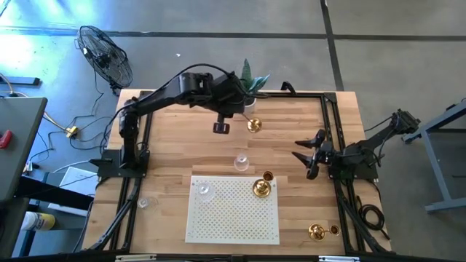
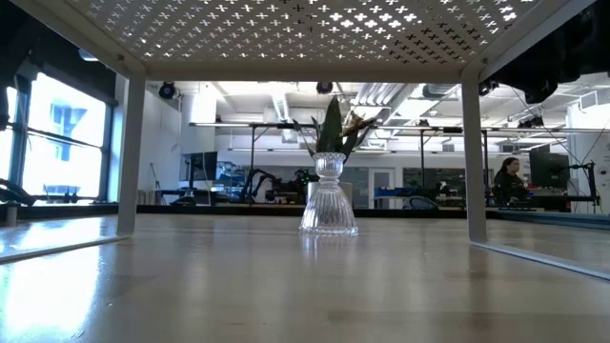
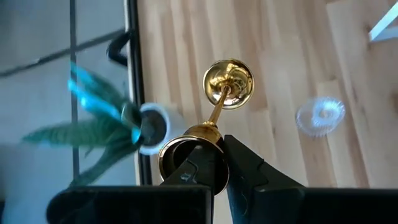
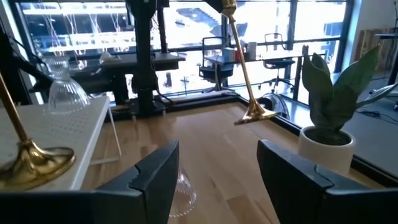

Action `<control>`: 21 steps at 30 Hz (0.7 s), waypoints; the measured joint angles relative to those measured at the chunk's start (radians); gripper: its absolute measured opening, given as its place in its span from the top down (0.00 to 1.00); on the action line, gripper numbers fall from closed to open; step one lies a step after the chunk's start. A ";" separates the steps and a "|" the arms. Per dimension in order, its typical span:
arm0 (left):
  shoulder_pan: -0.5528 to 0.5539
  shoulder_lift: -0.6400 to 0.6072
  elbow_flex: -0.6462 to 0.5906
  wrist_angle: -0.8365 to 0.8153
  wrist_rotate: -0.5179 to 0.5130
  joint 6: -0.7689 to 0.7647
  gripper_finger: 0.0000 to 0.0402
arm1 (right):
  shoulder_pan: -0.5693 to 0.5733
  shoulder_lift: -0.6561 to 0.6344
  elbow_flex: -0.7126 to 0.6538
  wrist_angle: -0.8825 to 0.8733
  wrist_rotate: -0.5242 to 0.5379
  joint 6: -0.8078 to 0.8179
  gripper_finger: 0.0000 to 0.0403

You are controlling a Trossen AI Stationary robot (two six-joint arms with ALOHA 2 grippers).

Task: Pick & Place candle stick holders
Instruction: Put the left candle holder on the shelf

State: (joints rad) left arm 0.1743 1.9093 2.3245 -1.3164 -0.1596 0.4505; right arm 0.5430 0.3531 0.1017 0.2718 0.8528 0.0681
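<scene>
Left claw [image 3: 221, 163] (clamped) round shiny brass holder [image 3: 219, 106]

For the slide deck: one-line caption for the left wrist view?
Left hand shut on the cup of a brass candle holder, lifted above the wooden table beside a potted plant.

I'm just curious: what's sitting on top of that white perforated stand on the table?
On the white stand you can see one gold holder and one clear glass holder. Whatever lies beneath its top is hidden from above.

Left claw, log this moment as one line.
left claw: shut on brass holder, lifted, tilted | right claw: open, waiting at table's right edge
</scene>
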 joint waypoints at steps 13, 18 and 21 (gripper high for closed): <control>-0.082 0.087 0.000 0.162 -0.011 0.125 0.98 | -0.105 0.019 0.004 0.111 -0.122 -0.048 0.48; -0.085 0.088 0.000 0.202 -0.006 0.147 0.98 | -0.182 0.081 0.032 0.109 -0.174 -0.045 0.48; -0.082 0.088 0.000 0.197 -0.008 0.147 0.98 | -0.223 0.138 0.069 0.106 -0.214 -0.043 0.48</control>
State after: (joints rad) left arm 0.0924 1.9972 2.3241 -1.1193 -0.1675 0.5980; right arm 0.3201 0.4911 0.1707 0.3783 0.6386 0.0250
